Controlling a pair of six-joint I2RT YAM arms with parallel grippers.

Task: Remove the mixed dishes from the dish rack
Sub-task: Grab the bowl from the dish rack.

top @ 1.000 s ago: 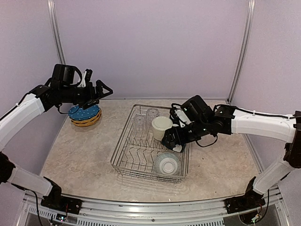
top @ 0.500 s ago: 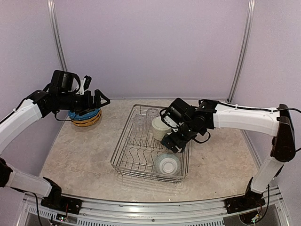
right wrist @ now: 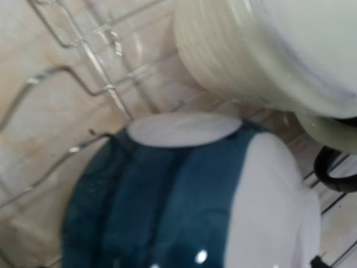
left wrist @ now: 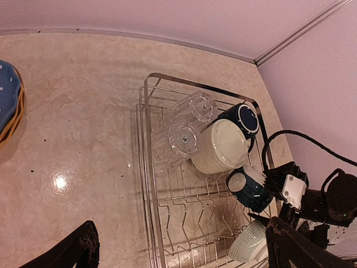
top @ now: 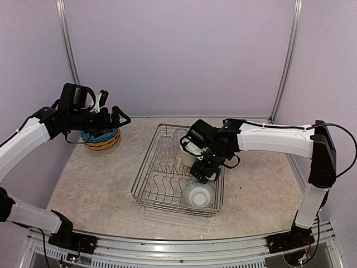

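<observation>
The dish rack [top: 142,173] is a silver wire basket mid-table. In the left wrist view it [left wrist: 146,145] holds two clear glass tumblers [left wrist: 184,137], a ribbed cream mug [left wrist: 223,146], a dark navy mug [left wrist: 243,117], a dark blue-teal mug with a white patch [left wrist: 249,190] and a teal-and-white ribbed bowl [left wrist: 245,243]. My right gripper [top: 203,169] is down in the rack against the blue-teal mug [right wrist: 167,195], which fills the right wrist view; its fingers are hidden. My left gripper [top: 121,117] is open and empty, above the stacked blue and mustard plates [top: 100,137].
The plate stack stands at the back left of the beige table, outside the rack. The rack's plate tines [left wrist: 195,212] stand bare. The bowl [top: 198,195] sits in the rack's near right corner. Lilac walls close the back and sides.
My right arm has moved down into the rack, onto the blue-teal mug. My left arm dropped a little toward the plate stack, then stayed still.
</observation>
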